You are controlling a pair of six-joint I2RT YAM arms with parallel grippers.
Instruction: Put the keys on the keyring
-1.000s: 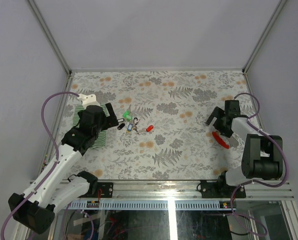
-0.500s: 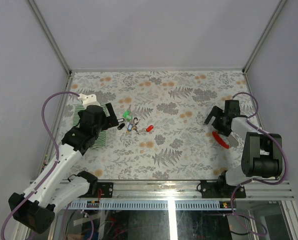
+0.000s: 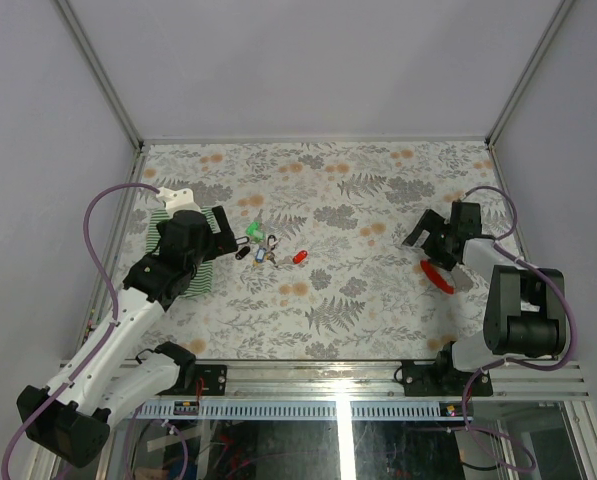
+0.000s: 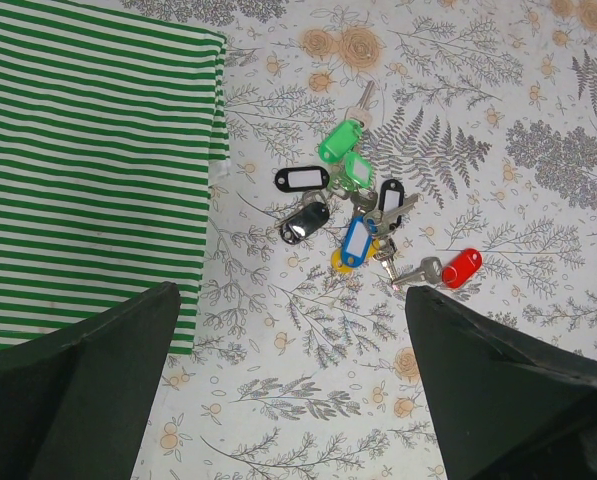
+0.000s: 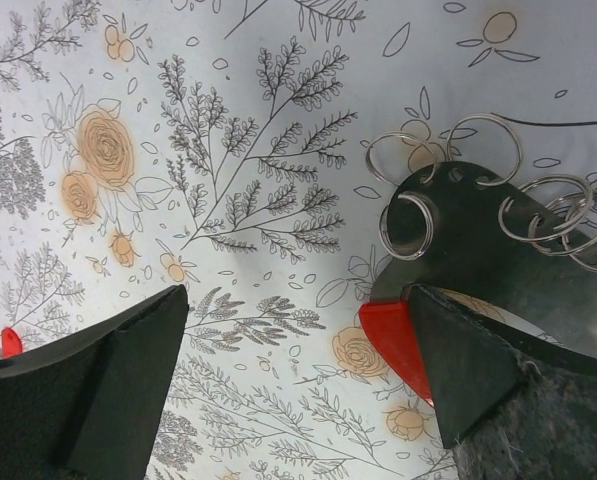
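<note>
The keys [image 4: 350, 205] lie in a loose cluster on the floral table, with green, black, blue and yellow tags. One key with a red tag [image 4: 461, 267] lies just to their right. In the top view the keys [image 3: 262, 246] sit right of my left gripper [image 3: 221, 238]. That gripper [image 4: 293, 400] is open and empty, hovering short of the cluster. Several silvery keyrings [image 5: 408, 225] lie on a black-and-red tool [image 5: 468, 245]. My right gripper [image 5: 293, 390] is open, with its right finger [image 5: 498, 380] over the tool's red end [image 3: 438, 275].
A green-and-white striped cloth [image 4: 88, 170] lies left of the keys, partly under my left arm in the top view [image 3: 206, 270]. The metal frame edges the table [image 3: 308, 143]. Floral table surface [image 3: 358, 300] stretches between the keys and the tool.
My right gripper has shifted slightly left and turned over the red-and-black tool. The left arm and the keys have not moved.
</note>
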